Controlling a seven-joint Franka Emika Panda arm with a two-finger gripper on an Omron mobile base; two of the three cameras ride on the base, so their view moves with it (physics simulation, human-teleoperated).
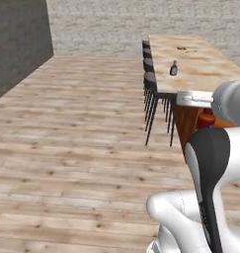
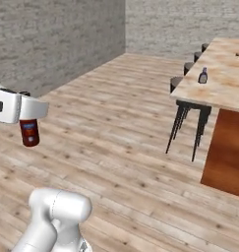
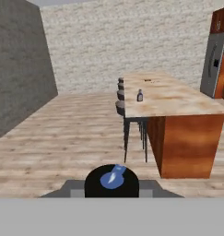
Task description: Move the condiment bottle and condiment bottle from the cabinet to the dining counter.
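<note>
A red condiment bottle with a dark cap hangs in the air over the wood floor, and my gripper is shut on its upper part. In the left base view the same bottle peeks out below the white hand, partly hidden by my arm. In the hand view its round dark top with a blue mark sits between the fingers. A second, small dark condiment bottle stands upright near the edge of the dining counter, well ahead of the gripper.
Dark bar stools line the counter's left side on thin black legs. A steel fridge and brown wooden fronts stand beyond the counter. Brick walls close the room on the left and at the back. Open wood floor lies to the left.
</note>
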